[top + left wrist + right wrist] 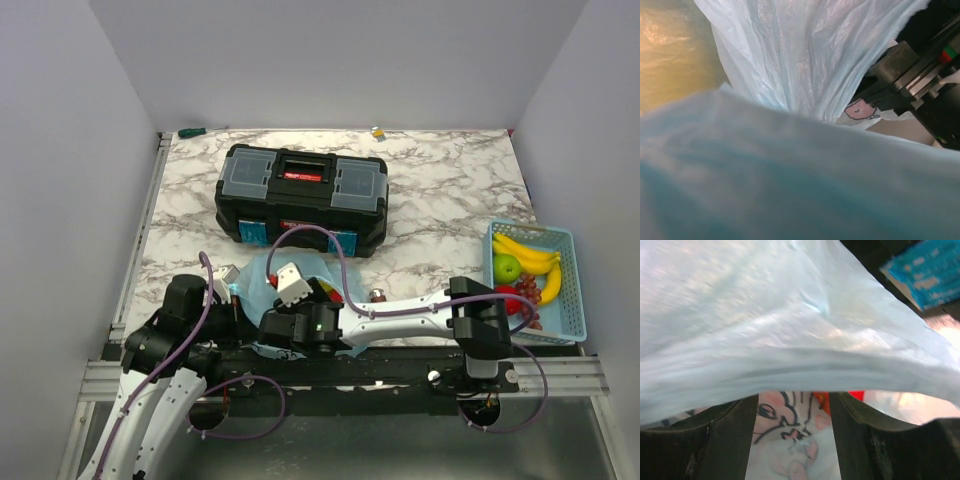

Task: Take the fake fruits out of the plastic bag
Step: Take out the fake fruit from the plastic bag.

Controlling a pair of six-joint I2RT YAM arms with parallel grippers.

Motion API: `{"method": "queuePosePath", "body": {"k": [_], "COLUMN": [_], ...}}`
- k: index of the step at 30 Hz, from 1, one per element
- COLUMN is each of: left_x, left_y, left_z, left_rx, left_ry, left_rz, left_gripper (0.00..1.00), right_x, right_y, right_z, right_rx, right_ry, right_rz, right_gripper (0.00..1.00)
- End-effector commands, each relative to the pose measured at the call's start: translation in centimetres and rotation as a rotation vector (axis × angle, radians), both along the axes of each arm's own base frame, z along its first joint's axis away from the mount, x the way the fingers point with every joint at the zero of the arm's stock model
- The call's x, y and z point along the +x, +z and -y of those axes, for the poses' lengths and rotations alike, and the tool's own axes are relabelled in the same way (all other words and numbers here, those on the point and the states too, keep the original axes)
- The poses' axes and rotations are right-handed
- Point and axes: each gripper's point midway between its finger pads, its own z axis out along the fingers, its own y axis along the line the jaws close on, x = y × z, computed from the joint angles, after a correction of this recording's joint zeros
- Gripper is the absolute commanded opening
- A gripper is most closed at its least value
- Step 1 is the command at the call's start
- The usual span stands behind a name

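- Well, a green-handled screwdriver (193, 131) lies behind the black toolbox (300, 195), off its back left corner, at the far edge of the marble-patterned surface (440, 200).
- The left claw (226, 284) sits in front of the toolbox, off its front left corner, right against the plastic bag (268, 272). Its own camera shows mostly bag film, so I cannot tell whether it is apart or together.
- In that left wrist view the light-blue film hangs in gathered folds and a blurred blue band fills the foreground. A pink scrap of cartoon print (860, 111) peeks out at the right. An orange-yellow shape (670, 50) at the upper left is too blurred to name.
- The plastic bag lies crumpled just in front of the toolbox's middle, reaching under and past the right claw.
- The right claw (794, 400) is at the bag too, in front of the toolbox's middle, with its arm stretched across from the right. Its two dark fingers (715, 440) stand apart, the pink-and-brown print shows between them, and a fold of film drapes over them.
- A bit of red (842, 396) shows by the right-hand finger; I cannot tell what it is.
- A light-blue mesh basket (570, 290) stands well to the right of the toolbox and nearer the arms. It holds bananas (525, 252), a green apple (507, 267) and dark grapes (527, 290).
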Motion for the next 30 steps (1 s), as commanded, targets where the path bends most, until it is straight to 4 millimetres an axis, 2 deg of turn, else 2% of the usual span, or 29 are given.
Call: {"method": "queuePosePath", "body": {"k": [1, 5, 10, 16, 20, 23, 26, 30], "left_x": [0.3, 0.3, 0.4, 0.5, 0.5, 0.5, 0.5, 0.5], "left_y": [0.7, 0.3, 0.0, 0.1, 0.1, 0.0, 0.0, -0.1], "left_z": [0.5, 0.6, 0.6, 0.8, 0.9, 0.9, 0.9, 0.9], "left_rx": [-0.033, -0.028, -0.026, -0.035, -0.036, -0.035, -0.034, -0.032], "left_ry": [-0.011, -0.013, -0.016, -0.025, -0.028, -0.030, -0.031, -0.030], "left_rz": [0.016, -0.001, 0.002, 0.002, -0.003, -0.007, -0.010, -0.014], "left_gripper": [0.00, 0.00, 0.00, 0.00, 0.00, 0.00, 0.00, 0.00], "right_x": [0.5, 2.1, 4.4, 4.4, 4.3, 4.1, 4.0, 4.3], "right_y": [0.7, -1.0, -1.4, -2.6, -3.7, -4.2, -4.8, -5.8], "right_z": [-4.7, -4.7, -1.6, 1.8, 4.3, 6.1, 6.9, 6.6], "right_rx": [0.068, 0.016, -0.073, -0.170, -0.217, -0.253, -0.267, -0.250], "right_ry": [0.120, 0.106, 0.017, -0.028, -0.080, -0.118, -0.131, -0.116], "right_rz": [0.043, 0.060, 0.095, 0.099, 0.088, 0.087, 0.084, 0.087], "right_gripper": [0.60, 0.60, 0.60, 0.61, 0.68, 0.69, 0.69, 0.69]}}
